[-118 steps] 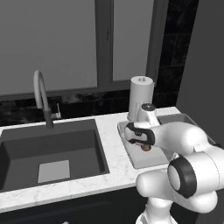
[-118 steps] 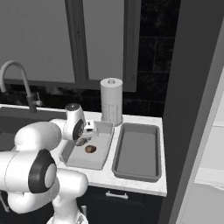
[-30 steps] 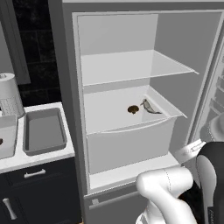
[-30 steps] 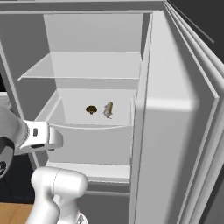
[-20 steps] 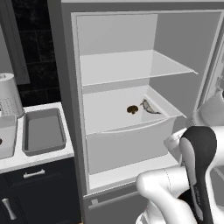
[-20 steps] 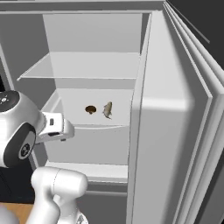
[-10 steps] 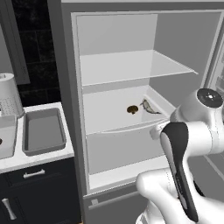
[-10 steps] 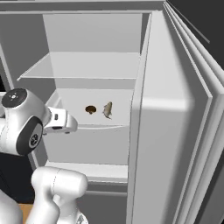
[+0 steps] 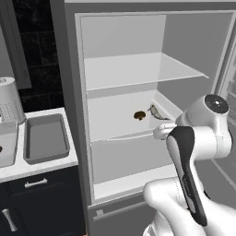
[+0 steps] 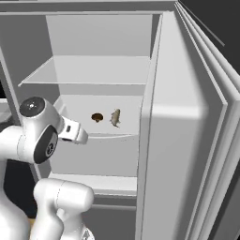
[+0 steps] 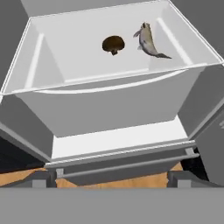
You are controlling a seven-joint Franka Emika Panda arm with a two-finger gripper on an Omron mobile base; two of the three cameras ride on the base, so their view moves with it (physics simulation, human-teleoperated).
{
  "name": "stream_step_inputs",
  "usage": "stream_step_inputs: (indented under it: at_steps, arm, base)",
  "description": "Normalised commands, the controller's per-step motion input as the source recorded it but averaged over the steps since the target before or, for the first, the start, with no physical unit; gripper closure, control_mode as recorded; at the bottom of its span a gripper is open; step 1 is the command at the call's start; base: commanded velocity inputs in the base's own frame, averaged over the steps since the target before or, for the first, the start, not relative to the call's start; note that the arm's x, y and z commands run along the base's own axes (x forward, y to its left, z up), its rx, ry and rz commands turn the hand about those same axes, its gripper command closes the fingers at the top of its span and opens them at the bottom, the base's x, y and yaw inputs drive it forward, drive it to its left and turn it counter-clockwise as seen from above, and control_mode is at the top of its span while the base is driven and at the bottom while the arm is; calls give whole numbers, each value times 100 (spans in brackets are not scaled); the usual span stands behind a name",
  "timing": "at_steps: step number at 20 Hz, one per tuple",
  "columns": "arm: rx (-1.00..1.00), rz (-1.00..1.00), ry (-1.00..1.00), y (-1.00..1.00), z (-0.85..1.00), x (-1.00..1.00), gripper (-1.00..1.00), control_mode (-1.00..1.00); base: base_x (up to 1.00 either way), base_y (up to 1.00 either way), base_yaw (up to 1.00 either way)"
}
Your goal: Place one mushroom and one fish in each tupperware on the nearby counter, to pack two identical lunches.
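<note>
Pincer apart and empty, we should drop squarely over the mushroom [image 11: 113,44] in the fridge drawer [image 11: 109,107], clear of the fish [image 11: 148,40] beside it.

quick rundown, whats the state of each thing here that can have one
white fridge door: swung open
small round brown mushroom: lying in the white fridge drawer, not held
slim grey-olive fish: lying beside the mushroom, apart from it
grey rectangular tupperware: empty, on the white counter
gripper: open, holding nothing
</note>
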Motion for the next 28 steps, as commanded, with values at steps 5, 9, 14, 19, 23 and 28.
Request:
stream_step_inputs:
  at_steps: [5,9,14,19,23,28]
  arm:
    - [13,-7,-8,0,-35,56,-100,-100]
    - [8,-10,-6,0,-5,71,-100,-100]
    - [0,-6,-1,6,-8,69,-100,-100]
    - [0,-2,0,13,-21,68,-100,-100]
    - [0,-1,0,5,-25,53,-100,-100]
    - [0,-3,1,3,-1,60,-100,-100]
  base:
    - [0,0,0]
    - [0,0,0]
    - [0,0,0]
    - [0,0,0]
    - [0,0,0]
    - [0,0,0]
